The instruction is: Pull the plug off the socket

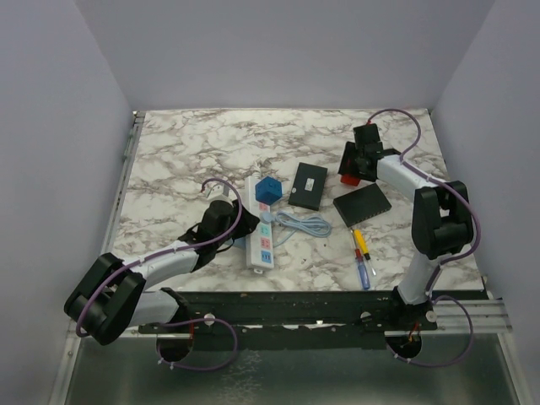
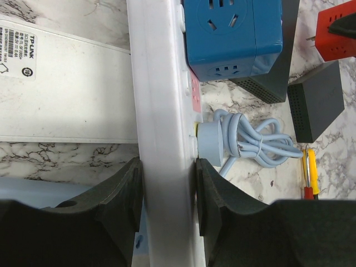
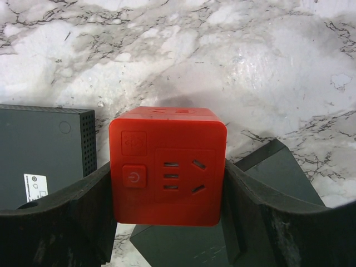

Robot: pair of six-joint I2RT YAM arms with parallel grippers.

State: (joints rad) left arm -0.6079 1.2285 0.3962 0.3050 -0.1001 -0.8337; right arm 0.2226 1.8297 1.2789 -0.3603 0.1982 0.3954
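The long white power strip [image 1: 261, 229] with pastel panels lies at the table's middle-left. A blue cube adapter [image 1: 268, 190] sits plugged into its far end. A round light-blue plug [image 2: 211, 142] with a bundled cable [image 1: 304, 224] sits plugged into the strip's panelled face. My left gripper [image 1: 245, 226] is shut on the strip [image 2: 166, 111], one pad on each long side [image 2: 167, 189]. My right gripper [image 1: 353, 173] is at the far right, shut on a red cube adapter [image 3: 167, 164], held well apart from the strip.
A white flat TP-Link box [image 2: 61, 89] lies left of the strip. Two black boxes [image 1: 308, 186] [image 1: 362, 203] lie between the strip and the right gripper. A screwdriver [image 1: 361, 257] lies near the front right. White walls enclose the marble table [image 1: 186, 143].
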